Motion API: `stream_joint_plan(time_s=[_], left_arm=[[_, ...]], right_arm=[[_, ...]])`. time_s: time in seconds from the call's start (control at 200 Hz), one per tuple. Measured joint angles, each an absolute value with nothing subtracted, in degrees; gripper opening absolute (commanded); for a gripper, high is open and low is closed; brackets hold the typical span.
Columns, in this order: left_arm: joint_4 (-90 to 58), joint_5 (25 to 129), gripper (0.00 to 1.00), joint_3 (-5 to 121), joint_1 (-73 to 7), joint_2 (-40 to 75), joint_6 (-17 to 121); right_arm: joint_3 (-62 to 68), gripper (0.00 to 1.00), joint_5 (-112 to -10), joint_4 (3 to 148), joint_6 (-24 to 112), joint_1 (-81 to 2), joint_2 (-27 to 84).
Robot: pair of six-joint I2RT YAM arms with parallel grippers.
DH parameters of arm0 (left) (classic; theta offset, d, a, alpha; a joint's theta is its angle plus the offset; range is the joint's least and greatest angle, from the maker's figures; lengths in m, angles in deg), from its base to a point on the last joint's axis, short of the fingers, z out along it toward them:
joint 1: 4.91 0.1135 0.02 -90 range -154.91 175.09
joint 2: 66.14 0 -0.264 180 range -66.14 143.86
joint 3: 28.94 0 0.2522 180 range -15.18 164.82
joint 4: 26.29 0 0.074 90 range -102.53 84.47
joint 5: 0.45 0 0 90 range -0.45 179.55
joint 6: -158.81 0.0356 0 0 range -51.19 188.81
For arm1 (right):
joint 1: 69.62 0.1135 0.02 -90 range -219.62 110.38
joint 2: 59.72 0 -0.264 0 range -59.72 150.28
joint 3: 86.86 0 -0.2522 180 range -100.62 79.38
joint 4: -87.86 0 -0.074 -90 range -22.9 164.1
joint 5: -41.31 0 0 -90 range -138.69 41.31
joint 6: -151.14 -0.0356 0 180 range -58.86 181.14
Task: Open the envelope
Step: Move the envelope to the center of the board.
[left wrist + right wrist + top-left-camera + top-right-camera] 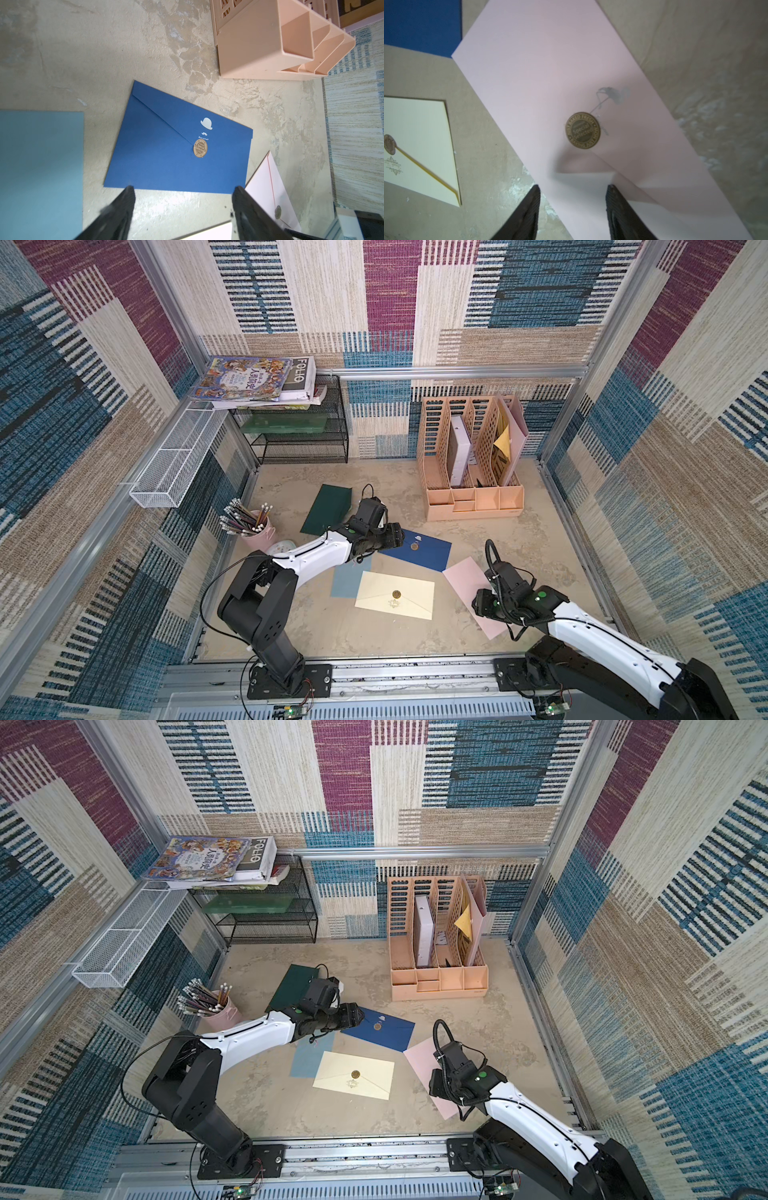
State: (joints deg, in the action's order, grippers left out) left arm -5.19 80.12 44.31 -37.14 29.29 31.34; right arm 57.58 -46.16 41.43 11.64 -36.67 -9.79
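Two robot arms work over a mottled beige table [519, 539] strewn with five envelopes. The left gripper [184, 195] hangs above the near-left end of a dark blue envelope [166, 153], its two black fingers spread wide and holding nothing. That envelope lies flat near the table's middle, its flap shut under a round gold sticker [200, 148] beside a white hat emblem.

The right gripper [573, 193] sits low over a pink envelope [542, 68] on the right side of the table. Its fingers stand apart over the flat, closed envelope; whether they touch the paper cannot be told. A gold seal [583, 130] still pins the flap tip.

A cream envelope [395, 595] lies sealed between the arms, partly over a light blue envelope [345, 578]. A dark green envelope [326, 508] lies further back. A peach file organizer [473, 499] stands at the far right.
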Motion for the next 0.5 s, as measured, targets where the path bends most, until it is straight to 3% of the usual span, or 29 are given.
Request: stream_joint_plan(time_s=[0.29,0.496], left_arm=[[-5.19,80.05,0.76,42.89,-37.14,27.63,31.32],[-5.19,80.23,0.76,42.84,-37.14,27.55,31.29]], right_arm=[[55.48,0.51,-45.53,43.47,13.39,-43.16,-4.43],[47.72,0.51,-43.39,42.02,14.18,-38.66,-4.06]])
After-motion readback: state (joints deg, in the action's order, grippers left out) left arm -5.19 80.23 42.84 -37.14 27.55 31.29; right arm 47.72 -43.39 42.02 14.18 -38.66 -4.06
